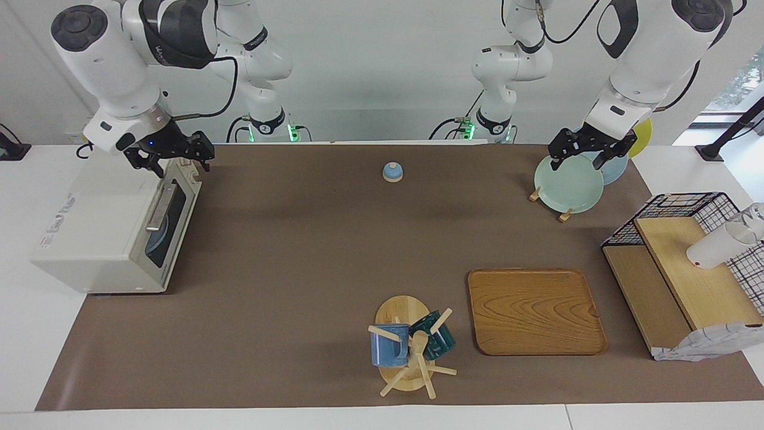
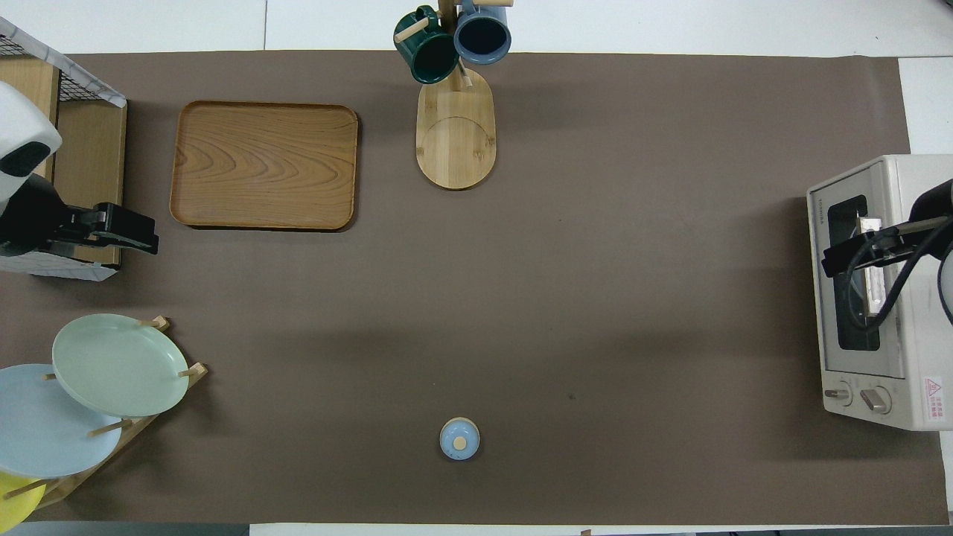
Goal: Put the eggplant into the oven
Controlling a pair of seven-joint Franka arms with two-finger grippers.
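No eggplant is showing anywhere on your tabletop (image 1: pixel 286 251) and the oven (image 1: pixel 113 233) is sitting door-closed, with the right pincer (image 1: pixel 170 156) hovering empty and spread over it while the left pincer (image 1: pixel 588 149) is waiting empty and spread beside the plates (image 1: pixel 570 182).

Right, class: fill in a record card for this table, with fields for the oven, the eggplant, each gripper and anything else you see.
oven: at the right arm's end of the table, door shut
eggplant: not in view
right gripper: over the oven's door, jaws open, empty
left gripper: in the air by the plates, jaws open, empty
also there: tray, mug rack
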